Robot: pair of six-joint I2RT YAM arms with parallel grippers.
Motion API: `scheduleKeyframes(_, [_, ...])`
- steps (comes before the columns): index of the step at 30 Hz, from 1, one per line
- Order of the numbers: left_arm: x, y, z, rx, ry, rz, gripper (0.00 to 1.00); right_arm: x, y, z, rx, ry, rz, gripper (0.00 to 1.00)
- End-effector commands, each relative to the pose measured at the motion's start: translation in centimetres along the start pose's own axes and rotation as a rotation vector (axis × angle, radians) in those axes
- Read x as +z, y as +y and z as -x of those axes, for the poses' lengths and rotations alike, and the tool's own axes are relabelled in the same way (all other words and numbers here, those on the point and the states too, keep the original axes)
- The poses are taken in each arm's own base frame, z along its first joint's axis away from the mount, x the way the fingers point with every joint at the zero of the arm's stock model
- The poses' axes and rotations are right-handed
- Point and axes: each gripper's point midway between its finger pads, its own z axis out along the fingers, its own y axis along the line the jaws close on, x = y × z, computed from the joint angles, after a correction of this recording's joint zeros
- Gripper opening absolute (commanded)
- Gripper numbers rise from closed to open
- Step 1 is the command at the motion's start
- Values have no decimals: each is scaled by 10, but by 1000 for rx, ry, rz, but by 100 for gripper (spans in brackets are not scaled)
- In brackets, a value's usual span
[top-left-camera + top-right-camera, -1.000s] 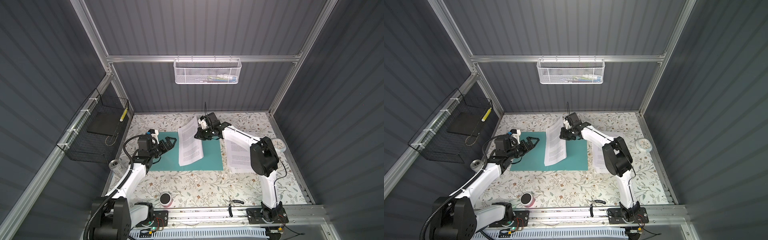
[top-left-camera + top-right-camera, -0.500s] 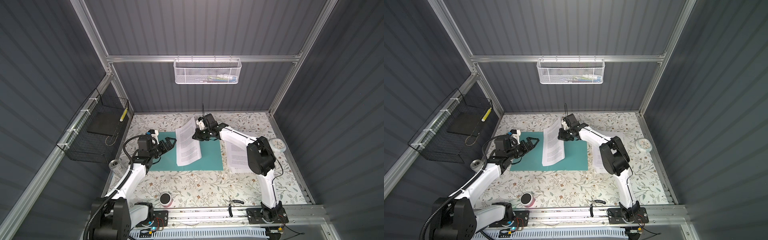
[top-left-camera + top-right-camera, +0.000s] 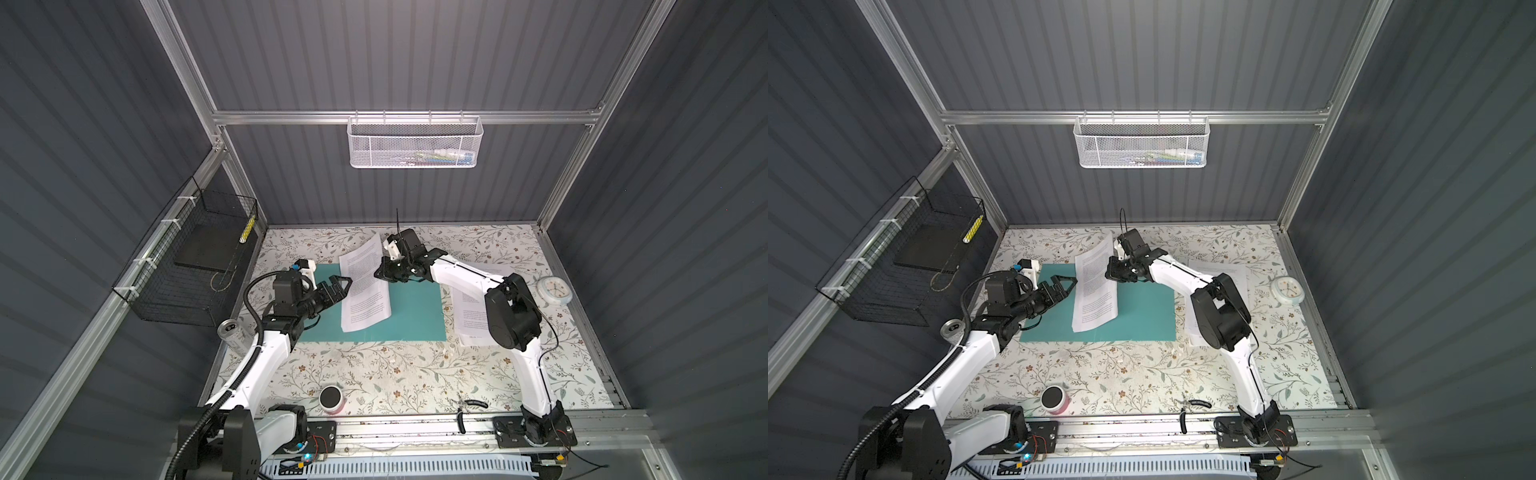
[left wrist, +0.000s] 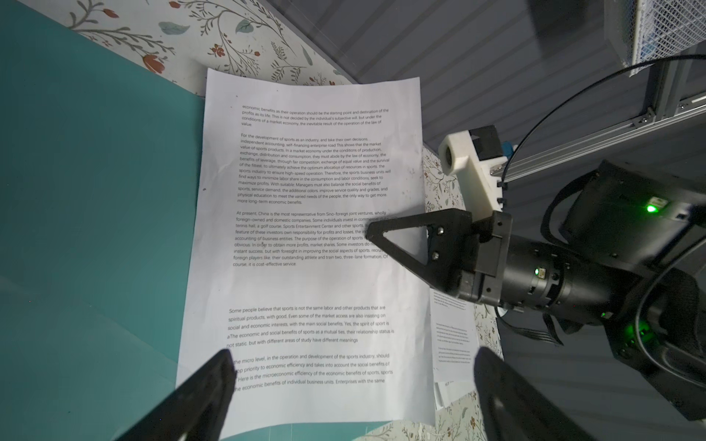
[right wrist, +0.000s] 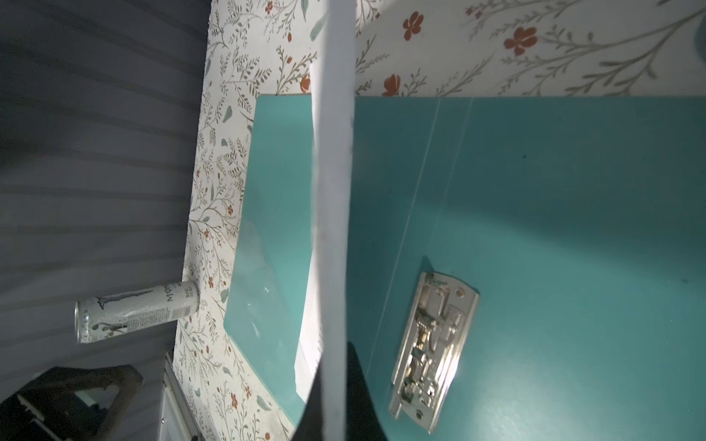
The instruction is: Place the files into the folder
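Shifted left, the right gripper [image 3: 379, 273] clenches a sheet [image 3: 365, 299] over the folder [image 3: 415, 307]; left gripper [image 3: 341, 284] gapes; other sheets [image 3: 467, 307] wait outside.

The teal folder [image 3: 415, 311] lies open and flat, its metal clip [image 5: 431, 351] bare. One printed sheet [image 3: 365, 291] leans tilted over it; more sheets [image 3: 467, 318] lie alongside.

The paper sheet [image 4: 305, 229] just in front of the left claw [image 4: 353, 359] has small black words. One part starts "For the development of sports as an industry". Another starts "Some people believe that sports". The white can [image 5: 133, 311], well apart from the right claw [image 5: 336, 393], shows "MO".
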Motion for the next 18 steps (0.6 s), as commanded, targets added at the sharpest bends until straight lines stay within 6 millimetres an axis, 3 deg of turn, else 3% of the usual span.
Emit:
scheduleKeyframes(1, [-4, 6, -4, 16, -1, 22, 98, 22, -7, -1, 57, 0, -24, 0])
scheduleKeyframes(7, [-2, 8, -6, 6, 2, 21, 98, 50, 1, -9, 56, 29, -35, 0])
scheduleKeyframes(11, [-5, 8, -7, 10, -6, 25, 98, 64, -6, -13, 61, 22, -76, 0])
scheduleKeyframes(18, [-8, 11, -10, 6, -11, 38, 98, 79, -5, -23, 106, 31, -81, 0])
